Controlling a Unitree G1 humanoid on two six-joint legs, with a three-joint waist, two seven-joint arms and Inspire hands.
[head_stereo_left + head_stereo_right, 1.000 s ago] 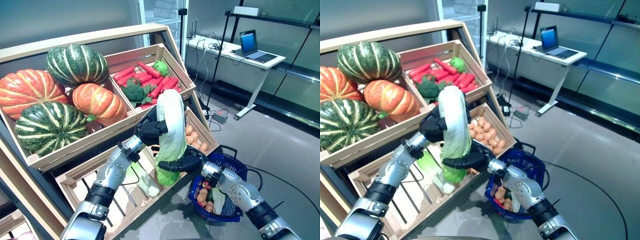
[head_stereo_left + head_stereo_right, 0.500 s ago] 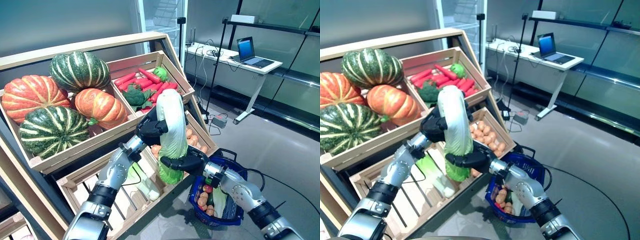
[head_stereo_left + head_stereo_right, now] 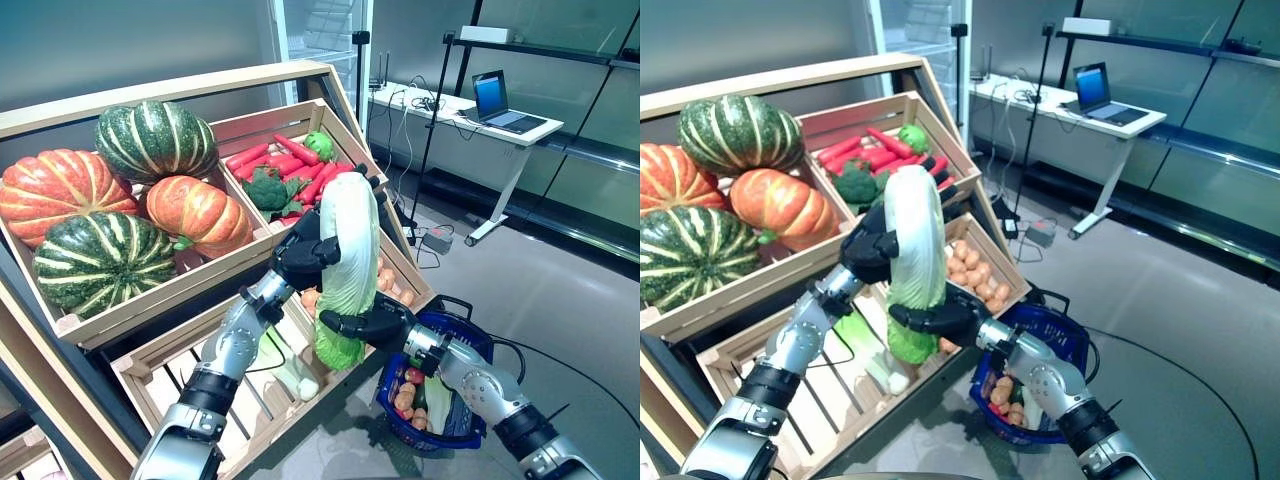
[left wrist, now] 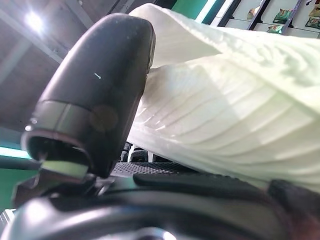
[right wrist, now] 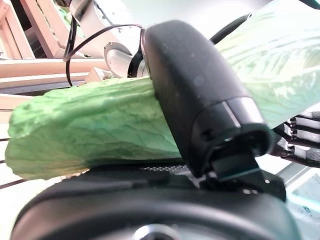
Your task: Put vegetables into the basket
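Note:
A long napa cabbage [image 3: 346, 262], white at the top and green at the bottom, stands upright in the air before the wooden stand. My left hand [image 3: 305, 256] is open at its upper white part; the cabbage shows in the left wrist view [image 4: 225, 125]. My right hand [image 3: 370, 323] is curled round its lower green part, seen in the right wrist view [image 5: 95, 135]. The blue basket [image 3: 470, 345] stands on the floor to the right of the cabbage, with potatoes, red pieces and a green vegetable [image 3: 436, 392] inside.
The tiered wooden stand [image 3: 215, 75] with crates of produce is on the left. A crate of potatoes [image 3: 390, 275] sits just behind the cabbage. A white desk [image 3: 470, 110] with a laptop stands at the back right, over open grey floor.
The cabbage has risen a little and its top has tipped slightly to the right. The camera view has shifted a little.

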